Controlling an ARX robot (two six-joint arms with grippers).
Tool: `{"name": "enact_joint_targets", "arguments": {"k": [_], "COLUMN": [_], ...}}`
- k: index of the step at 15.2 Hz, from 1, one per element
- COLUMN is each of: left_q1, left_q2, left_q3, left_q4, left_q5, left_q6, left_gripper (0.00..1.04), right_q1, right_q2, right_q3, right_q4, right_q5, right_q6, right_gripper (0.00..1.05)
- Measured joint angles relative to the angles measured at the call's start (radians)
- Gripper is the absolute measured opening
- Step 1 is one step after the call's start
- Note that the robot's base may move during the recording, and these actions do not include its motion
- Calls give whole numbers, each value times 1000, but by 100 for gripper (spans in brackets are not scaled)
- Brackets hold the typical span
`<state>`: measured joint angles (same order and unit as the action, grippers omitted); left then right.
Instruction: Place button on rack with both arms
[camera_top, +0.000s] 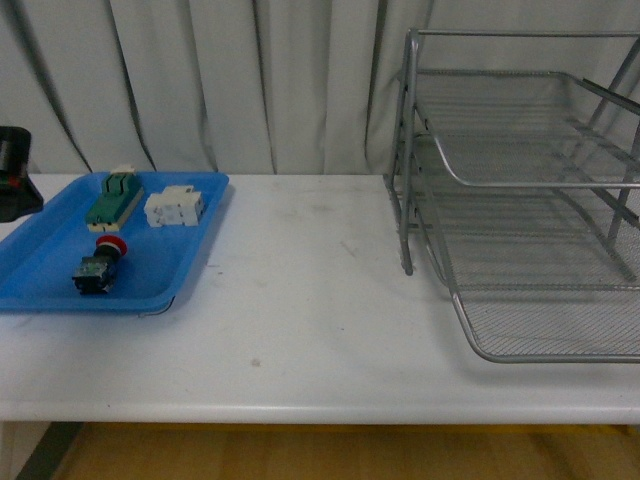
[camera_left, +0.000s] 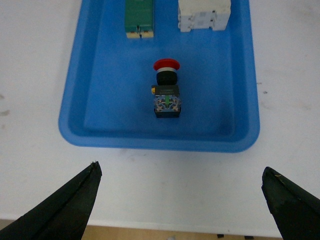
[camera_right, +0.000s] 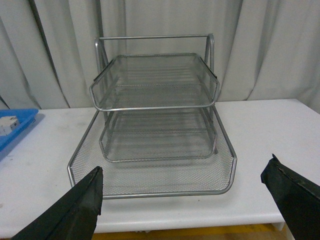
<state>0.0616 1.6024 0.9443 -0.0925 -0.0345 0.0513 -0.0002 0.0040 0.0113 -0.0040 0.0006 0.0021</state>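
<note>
1 button (camera_left: 166, 92), 2 blocks (camera_left: 204, 15) in 1 blue tray (camera_left: 112, 105) | 1 rack (camera_right: 155, 107), 3 tiers | left gripper (camera_left: 181, 170), right gripper (camera_right: 185, 167) splayed

We see soft, even, bright light in all three views. The rack (camera_top: 540, 325) and tray (camera_top: 45, 265) cast faint shadows on the table (camera_top: 300, 300). The front view looks slightly soft.

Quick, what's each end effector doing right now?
Left end effector: open, holding nothing.
Right end effector: open, holding nothing.
</note>
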Motion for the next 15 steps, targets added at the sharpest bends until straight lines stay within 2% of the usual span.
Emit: {"name": "enact_joint_targets", "arguments": {"k": [2, 8, 15], "left_q1": [12, 23, 29], "left_q2": [211, 589, 802], "left_q3": [154, 537, 732], "left_q4": [-45, -178, -202], "left_q5": [27, 68, 74], "left_q6": [-11, -27, -53], "left_gripper": [98, 98, 98], "right_q1": [0, 0, 0], "right_q2": [0, 0, 0], "right_q3": [0, 0, 0], "right_q4": [0, 0, 0], "right_q5": [0, 0, 0], "right_q6": [0, 0, 0], "right_gripper": [98, 98, 98]}}
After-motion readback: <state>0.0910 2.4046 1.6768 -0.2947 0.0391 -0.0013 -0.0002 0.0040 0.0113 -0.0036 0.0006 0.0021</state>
